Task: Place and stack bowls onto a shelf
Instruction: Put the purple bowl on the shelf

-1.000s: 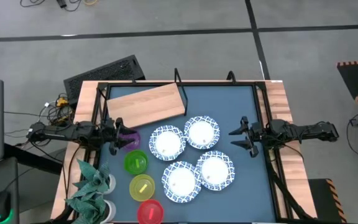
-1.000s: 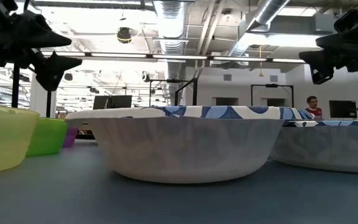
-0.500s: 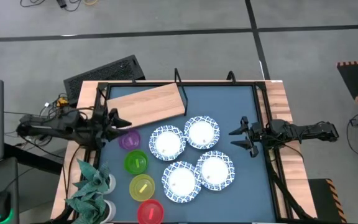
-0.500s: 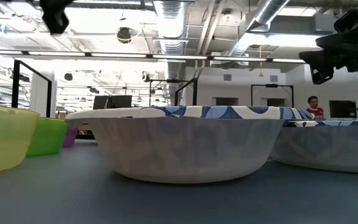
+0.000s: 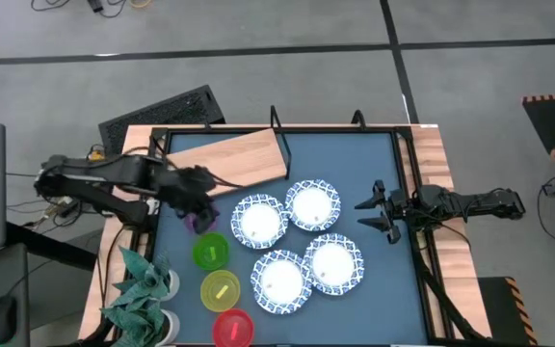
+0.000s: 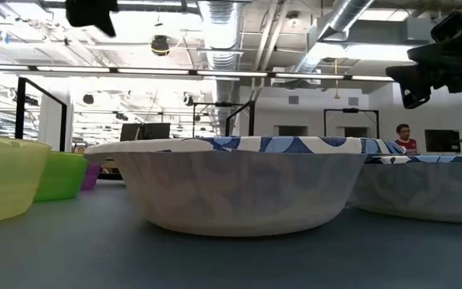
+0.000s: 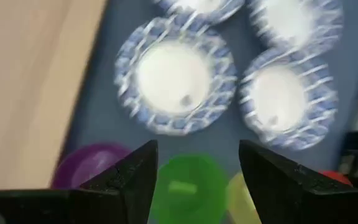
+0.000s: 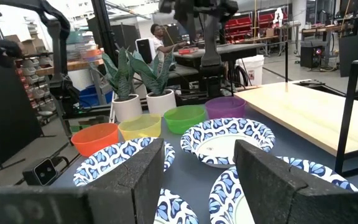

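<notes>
Left pincer (image 5: 198, 200) spread, empty, over the purple bowl (image 5: 204, 221) at frame centre-left; right pincer (image 5: 374, 211) spread at right. 4 blue-rimmed bowls (image 5: 299, 244) cluster centrally; shelf (image 5: 227, 160) upper left.

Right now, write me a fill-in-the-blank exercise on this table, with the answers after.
1. The left gripper, jaws open, hovers above the ____ bowl.
2. The number of bowls on the shelf is ____.
3. Between the green bowl and the red bowl sits the ____ one.
4. The right gripper waits, jaws open, at the table's ____ side.

Missing words: purple; zero; yellow; right
</notes>
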`<state>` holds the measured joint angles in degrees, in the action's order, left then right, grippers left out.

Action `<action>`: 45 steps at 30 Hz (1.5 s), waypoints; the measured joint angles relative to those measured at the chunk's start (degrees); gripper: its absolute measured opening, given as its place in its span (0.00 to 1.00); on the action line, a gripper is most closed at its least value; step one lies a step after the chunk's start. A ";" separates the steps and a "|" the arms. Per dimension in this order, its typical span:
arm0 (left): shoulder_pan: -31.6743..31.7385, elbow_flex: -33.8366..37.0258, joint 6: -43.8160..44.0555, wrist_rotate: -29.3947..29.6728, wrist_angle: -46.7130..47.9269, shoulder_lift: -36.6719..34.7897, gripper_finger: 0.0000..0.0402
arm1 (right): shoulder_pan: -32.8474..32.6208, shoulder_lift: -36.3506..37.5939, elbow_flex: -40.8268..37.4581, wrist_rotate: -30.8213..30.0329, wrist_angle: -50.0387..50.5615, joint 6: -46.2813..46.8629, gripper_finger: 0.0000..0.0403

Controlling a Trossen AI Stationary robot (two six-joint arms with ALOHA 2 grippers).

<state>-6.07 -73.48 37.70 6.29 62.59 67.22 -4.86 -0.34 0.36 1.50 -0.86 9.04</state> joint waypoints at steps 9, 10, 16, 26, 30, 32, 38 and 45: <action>0.85 0.51 26.23 15.75 0.98 9.53 0.52 | 0.00 0.00 0.00 -0.02 0.00 0.00 0.55; 1.08 0.53 28.52 16.10 1.12 10.43 0.52 | 0.00 -0.02 0.00 0.00 0.00 0.00 0.55; 2.19 0.57 33.67 13.20 2.24 15.86 0.52 | 0.01 0.00 0.00 -0.02 0.00 0.02 0.55; 1.56 0.62 39.52 2.49 14.62 23.48 0.52 | 0.00 0.00 0.00 -0.02 0.00 0.01 0.55; -0.08 0.62 42.25 1.53 16.52 23.75 0.52 | 0.00 0.00 0.00 -0.02 0.00 0.00 0.55; -0.73 0.64 44.04 1.91 16.38 23.37 0.52 | 0.02 0.00 0.00 -0.02 0.00 0.02 0.55; -1.09 2.89 46.17 3.25 15.46 21.07 0.52 | 0.01 -0.01 0.00 -0.01 -0.05 0.00 0.55; -1.10 16.26 58.35 3.66 -3.37 11.30 0.52 | 0.00 -0.02 0.00 -0.02 -0.46 0.01 0.55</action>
<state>-7.16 -57.22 96.05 9.95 59.22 78.52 -4.86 -0.36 0.36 1.48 -1.32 9.05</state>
